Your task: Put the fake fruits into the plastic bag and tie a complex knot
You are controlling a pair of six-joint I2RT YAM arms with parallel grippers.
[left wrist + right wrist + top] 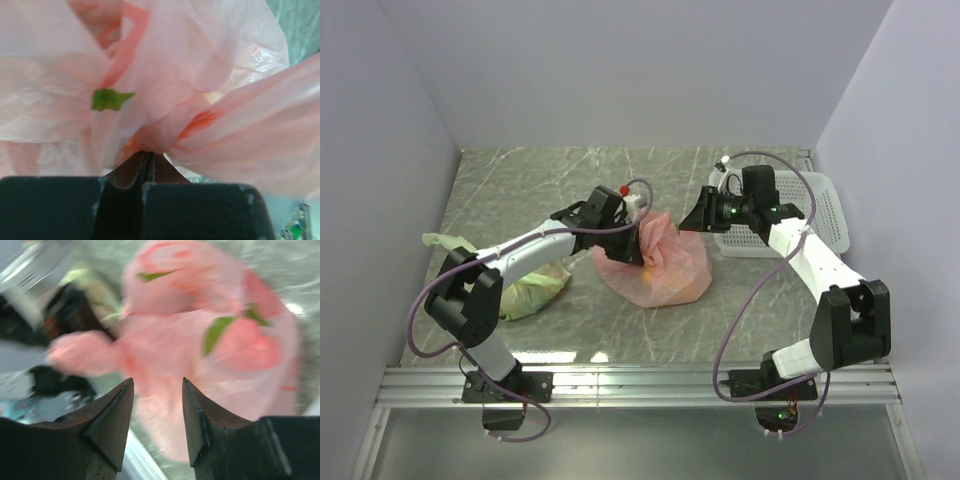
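Top external: green bag [538, 288] left of plastic bag [665, 268]; basket [823, 215] right.

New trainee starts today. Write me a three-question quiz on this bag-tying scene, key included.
1. True or false: the left hand is shut on the pink plastic bag.
2. The right hand is: A open, B shut on the bag, C shut on a fruit.
3. Fill in: the second bag, left of the pink one in the top view, is pale ____.
Key: 1 true; 2 A; 3 green.
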